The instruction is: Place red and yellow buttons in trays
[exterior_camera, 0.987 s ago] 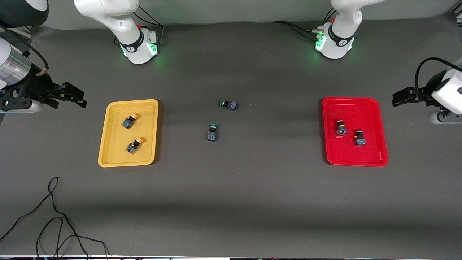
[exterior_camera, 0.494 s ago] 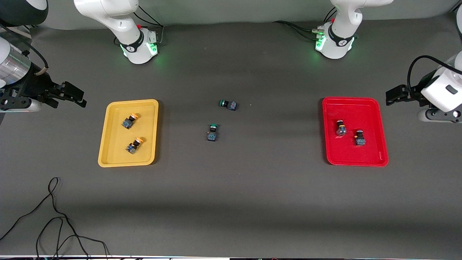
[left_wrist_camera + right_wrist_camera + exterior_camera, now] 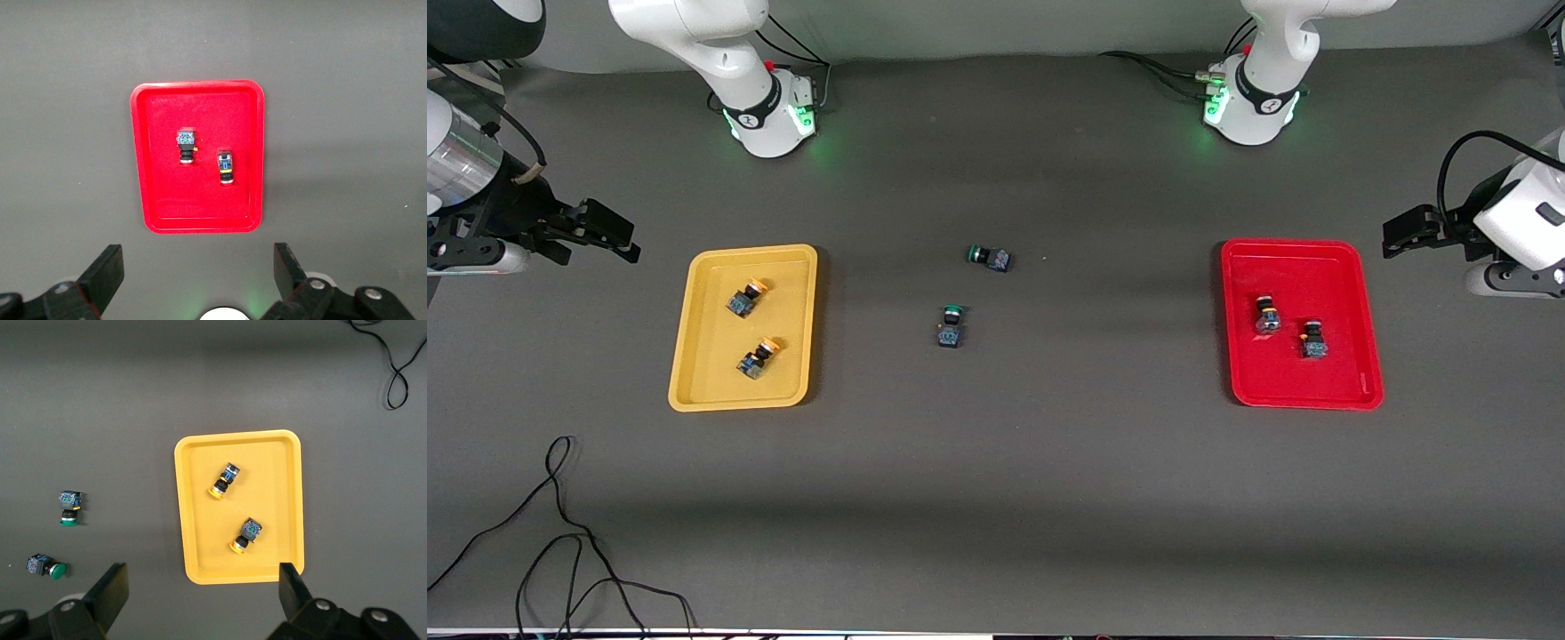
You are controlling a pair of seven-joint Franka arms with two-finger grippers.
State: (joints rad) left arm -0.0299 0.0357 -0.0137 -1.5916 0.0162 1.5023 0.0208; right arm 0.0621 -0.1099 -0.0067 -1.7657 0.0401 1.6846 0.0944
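- Yellow tray (image 3: pixel 694 356), frame left, holds both yellow buttons (image 3: pixel 748 297); red tray (image 3: pixel 1360 311), frame right, holds both red buttons (image 3: pixel 1267 315), apparently sorted by colour.
- Left gripper (image 3: pixel 1392 243) and right gripper (image 3: pixel 627 242) wait at the frame edges, jaws apart, empty.
- Green buttons (image 3: pixel 951 325) lie mid-frame, outside the trays.

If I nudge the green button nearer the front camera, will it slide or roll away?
The green button lies on its side on the dark table mat, so its round cap may roll a little. Its squarish blue base would probably stop that quickly. It looks small and rigid, so it is likely light and may skid or pivot when pushed.
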